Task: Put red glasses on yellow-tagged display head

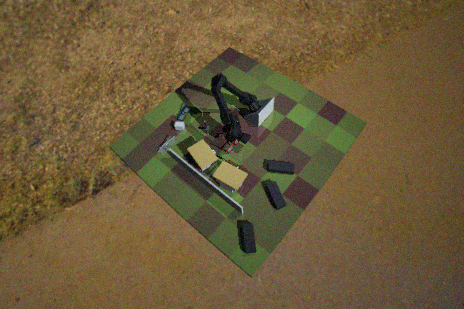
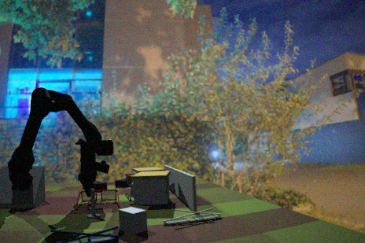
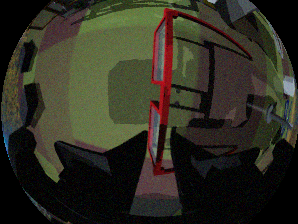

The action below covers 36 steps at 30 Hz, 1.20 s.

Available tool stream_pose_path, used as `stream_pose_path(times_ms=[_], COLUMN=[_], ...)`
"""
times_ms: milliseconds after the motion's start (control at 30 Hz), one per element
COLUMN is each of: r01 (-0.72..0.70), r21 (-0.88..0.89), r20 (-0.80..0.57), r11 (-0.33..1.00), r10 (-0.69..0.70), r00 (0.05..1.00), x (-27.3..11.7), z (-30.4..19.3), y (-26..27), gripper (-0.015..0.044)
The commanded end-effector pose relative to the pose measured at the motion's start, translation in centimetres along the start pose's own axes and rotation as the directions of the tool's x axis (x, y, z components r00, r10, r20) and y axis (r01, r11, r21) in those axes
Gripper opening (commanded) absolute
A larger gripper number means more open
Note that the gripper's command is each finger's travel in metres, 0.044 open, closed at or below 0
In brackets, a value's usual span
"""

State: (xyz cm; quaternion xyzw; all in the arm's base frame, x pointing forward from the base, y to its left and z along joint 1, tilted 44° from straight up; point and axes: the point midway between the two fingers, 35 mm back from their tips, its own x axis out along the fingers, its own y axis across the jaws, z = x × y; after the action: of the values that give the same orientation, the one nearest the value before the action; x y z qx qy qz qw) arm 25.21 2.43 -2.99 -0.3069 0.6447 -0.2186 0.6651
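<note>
Arm arched high at elbow, forearm sloping down, tool (image 1: 231, 142) (image 2: 87, 192) (image 3: 158, 135) pointing downward, fingers slightly parted.

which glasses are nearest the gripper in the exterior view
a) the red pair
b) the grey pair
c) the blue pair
a: the red glasses are right by the gripper, while the blue and grey pairs lie farther off on the checkered surface.
</note>
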Motion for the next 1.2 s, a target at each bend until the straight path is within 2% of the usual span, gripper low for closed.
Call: stream_pose_path(times_ms=[0,533,767,900,1033,1167], r01=[0.001,0.005,0.002,0.003,0.004,0.004], r21=[-0.001,-0.007,-0.007,-0.007,-0.016,-0.016], r20=[0.001,0.000,0.000,0.000,0.008,0.008], r11=[1.000,1.000,1.000,1.000,1.000,1.000], r10=[-0.001,-0.005,-0.002,-0.003,-0.004,-0.004], r00=[1.000,1.000,1.000,1.000,1.000,1.000], x=[-0.2,-0.8,-5.5,-5.7,-5.0,-5.0], z=[0.0,-0.1,-0.1,-0.1,0.0,0.0], y=[-0.3,-1.2,0.1,0.1,0.0,0.0], gripper=[0.0107,0.0107,0.0107,0.0107,0.0200,0.0200])
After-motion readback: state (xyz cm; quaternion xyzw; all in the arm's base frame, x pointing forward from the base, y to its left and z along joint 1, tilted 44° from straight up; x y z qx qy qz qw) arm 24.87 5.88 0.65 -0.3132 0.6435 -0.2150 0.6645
